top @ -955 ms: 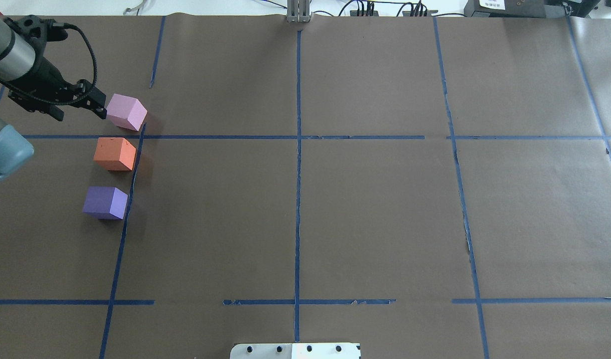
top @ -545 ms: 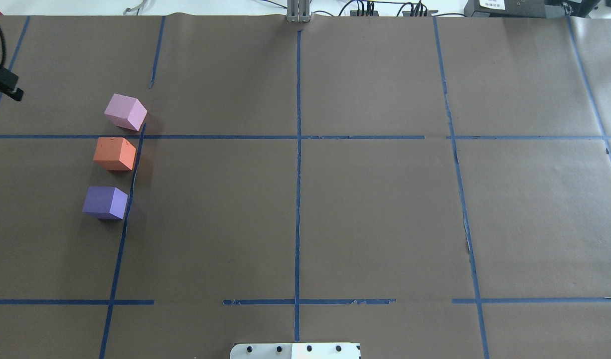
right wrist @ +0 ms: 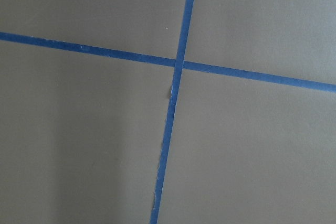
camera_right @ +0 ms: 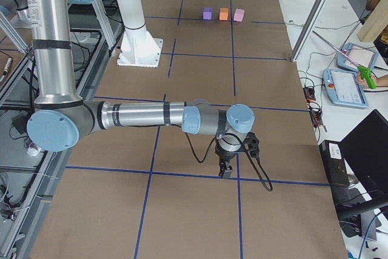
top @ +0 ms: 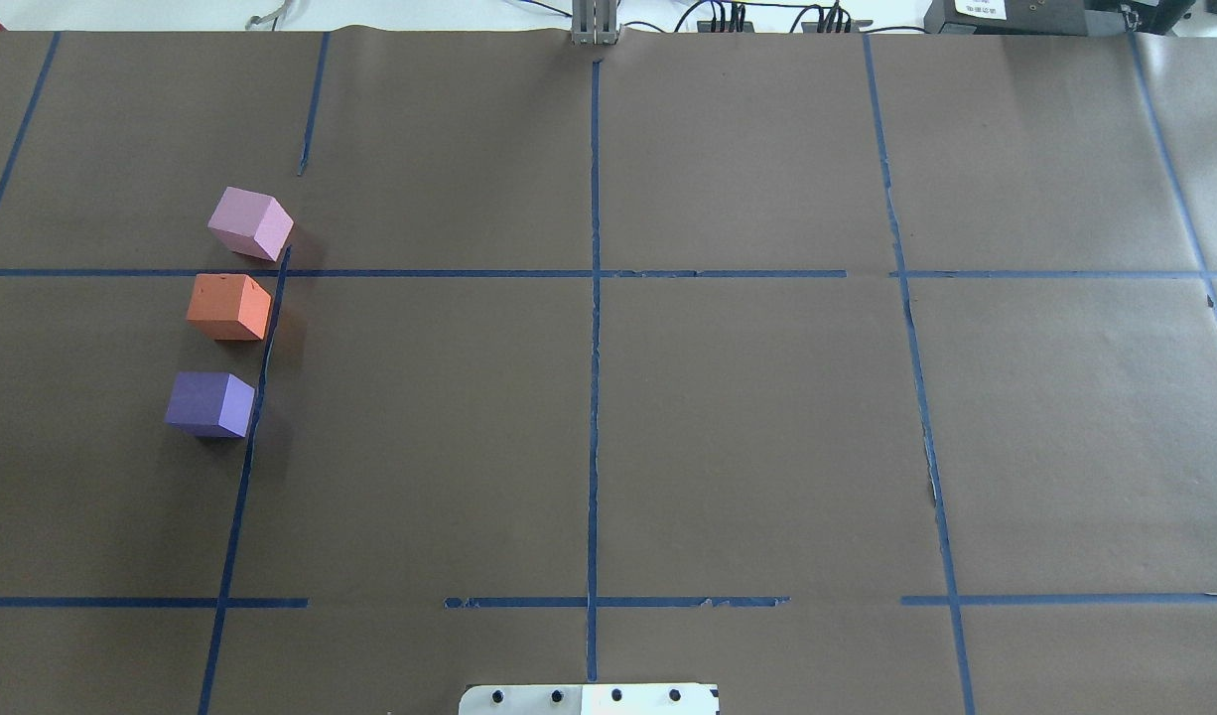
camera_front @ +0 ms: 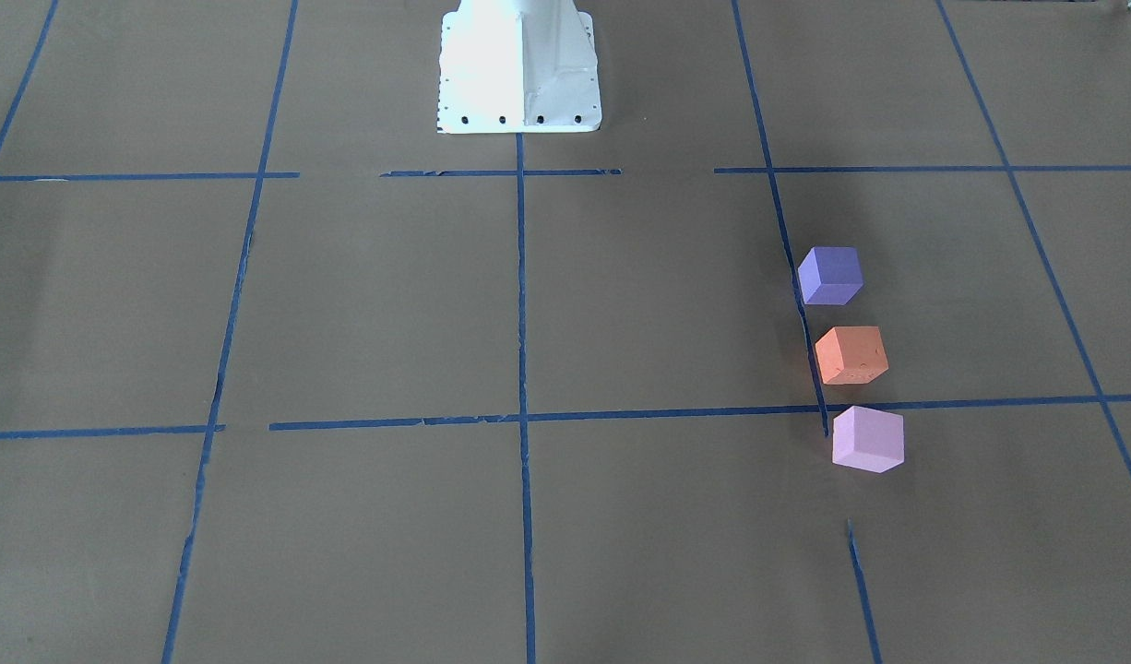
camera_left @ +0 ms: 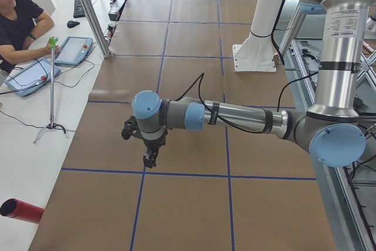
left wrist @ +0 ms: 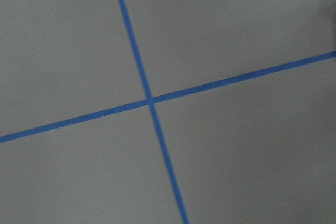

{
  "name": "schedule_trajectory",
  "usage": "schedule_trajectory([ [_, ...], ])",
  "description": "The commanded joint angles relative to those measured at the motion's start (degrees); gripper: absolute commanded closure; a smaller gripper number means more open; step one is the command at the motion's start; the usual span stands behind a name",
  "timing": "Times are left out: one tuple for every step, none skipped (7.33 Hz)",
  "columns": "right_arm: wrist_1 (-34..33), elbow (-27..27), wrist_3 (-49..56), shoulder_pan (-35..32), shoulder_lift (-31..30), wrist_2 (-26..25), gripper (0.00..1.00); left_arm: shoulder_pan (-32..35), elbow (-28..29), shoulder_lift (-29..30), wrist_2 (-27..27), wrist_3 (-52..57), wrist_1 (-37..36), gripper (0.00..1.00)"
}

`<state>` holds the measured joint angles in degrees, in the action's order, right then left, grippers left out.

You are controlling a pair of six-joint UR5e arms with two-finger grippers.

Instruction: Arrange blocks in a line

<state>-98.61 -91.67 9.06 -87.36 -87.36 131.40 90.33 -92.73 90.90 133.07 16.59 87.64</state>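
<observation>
Three blocks stand in a near-straight row along a blue tape line on the table's left side: the pale pink block [top: 251, 223] farthest, the orange block [top: 228, 307] in the middle, the violet-blue block [top: 209, 403] nearest. The front view shows them as pink [camera_front: 867, 440], orange [camera_front: 851, 355] and violet-blue [camera_front: 830, 275]. Small gaps separate them. My left gripper [camera_left: 150, 160] shows only in the exterior left view, pointing down over bare table away from the blocks. My right gripper [camera_right: 225, 171] shows only in the exterior right view, far from the blocks [camera_right: 224, 13]. I cannot tell whether either is open or shut.
Brown paper with a blue tape grid [top: 594, 273] covers the table. The white robot base [camera_front: 517, 69] stands at the near edge. An operator [camera_left: 14, 22] sits beyond the far side with tablets [camera_left: 73, 50]. A red cylinder [camera_left: 20, 211] lies off the table's end.
My left gripper, which was right beside the pink block, has drawn away to the left and out of the overhead view. The three blocks have not moved.
</observation>
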Motion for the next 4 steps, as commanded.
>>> schedule_trajectory([
  [0.00,0.00,0.08,0.00,0.00,0.00,0.00,2.39,4.40,-1.17,0.08,3.72,4.02,0.00],
  [0.00,0.00,-0.01,0.00,0.00,0.00,0.00,2.39,4.31,-1.26,0.08,3.54,4.03,0.00],
  [0.00,0.00,-0.01,0.00,0.00,0.00,0.00,2.39,3.62,-0.65,0.00,-0.38,4.03,0.00],
  [0.00,0.00,-0.01,0.00,0.00,0.00,0.00,2.39,0.48,-0.90,-0.26,-4.77,3.85,0.00],
])
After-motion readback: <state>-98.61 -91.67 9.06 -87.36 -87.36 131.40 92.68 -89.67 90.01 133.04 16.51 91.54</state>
